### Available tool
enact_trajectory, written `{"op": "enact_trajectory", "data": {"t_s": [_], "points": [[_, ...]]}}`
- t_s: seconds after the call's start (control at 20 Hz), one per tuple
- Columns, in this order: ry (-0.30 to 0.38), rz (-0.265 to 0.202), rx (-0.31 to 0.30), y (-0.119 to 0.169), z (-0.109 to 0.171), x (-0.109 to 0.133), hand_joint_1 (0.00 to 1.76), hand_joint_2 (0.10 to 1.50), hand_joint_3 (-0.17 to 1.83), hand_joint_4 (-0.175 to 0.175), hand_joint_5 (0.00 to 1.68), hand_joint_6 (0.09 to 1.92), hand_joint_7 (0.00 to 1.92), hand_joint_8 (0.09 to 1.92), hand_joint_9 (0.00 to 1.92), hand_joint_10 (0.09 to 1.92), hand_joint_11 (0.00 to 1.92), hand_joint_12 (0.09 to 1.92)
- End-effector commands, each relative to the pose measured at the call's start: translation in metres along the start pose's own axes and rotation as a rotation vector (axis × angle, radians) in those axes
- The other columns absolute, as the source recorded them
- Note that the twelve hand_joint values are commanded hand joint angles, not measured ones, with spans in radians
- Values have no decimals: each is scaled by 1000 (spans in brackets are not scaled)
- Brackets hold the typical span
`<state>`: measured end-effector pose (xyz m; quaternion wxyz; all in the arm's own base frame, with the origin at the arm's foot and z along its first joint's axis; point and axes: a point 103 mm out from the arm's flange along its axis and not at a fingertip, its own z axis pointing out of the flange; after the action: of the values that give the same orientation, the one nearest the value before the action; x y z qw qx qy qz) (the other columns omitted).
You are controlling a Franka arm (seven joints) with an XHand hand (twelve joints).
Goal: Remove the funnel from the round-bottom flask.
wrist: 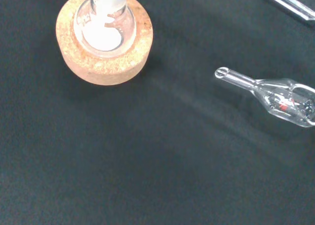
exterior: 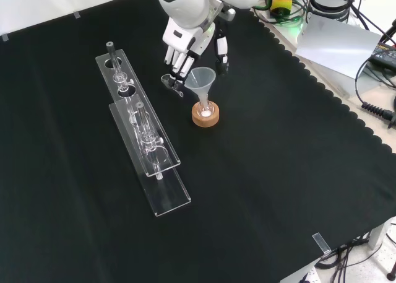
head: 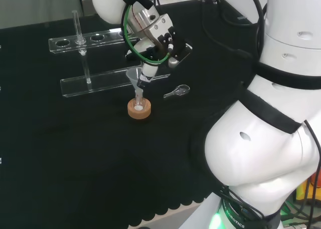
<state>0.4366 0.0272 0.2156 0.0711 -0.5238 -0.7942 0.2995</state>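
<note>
A clear funnel (head: 134, 76) (exterior: 203, 80) stands with its stem in the neck of a small round-bottom flask (head: 139, 104) (wrist: 106, 23). The flask sits in a cork ring (head: 139, 111) (exterior: 205, 116) (wrist: 103, 62) and holds a little white powder. My hand (head: 156, 44) (exterior: 184, 47) hangs right over the funnel, pointing down. In the front view its fingers (exterior: 178, 65) are left of the funnel's rim and its thumb (exterior: 221, 52) right of it, all fairly straight. In the head view one fingertip (head: 146, 77) reaches the rim. I cannot tell whether they press on it.
A small clear glass scoop (head: 177, 91) (exterior: 169, 80) (wrist: 275, 94) lies on the cloth close to the cork ring. A clear plastic test-tube rack (head: 95, 81) (exterior: 145, 140) with a few tubes stands beyond the flask in the head view, left of it in the front view.
</note>
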Motion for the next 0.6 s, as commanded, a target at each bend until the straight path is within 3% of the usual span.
{"op": "enact_trajectory", "data": {"t_s": [0.05,0.25,0.5,0.6], "points": [[45,-16,3,5,6,-1,610,842,-88,16,92,87,34,586,660,87,462,1368],[53,-27,-5,9,9,-1,615,844,-92,14,105,87,26,630,680,89,468,1361],[49,-31,-8,12,10,0,625,864,-134,8,130,87,34,676,533,556,482,1357],[50,-38,-9,13,10,1,627,870,-143,9,139,87,41,681,519,635,483,1360]]}}
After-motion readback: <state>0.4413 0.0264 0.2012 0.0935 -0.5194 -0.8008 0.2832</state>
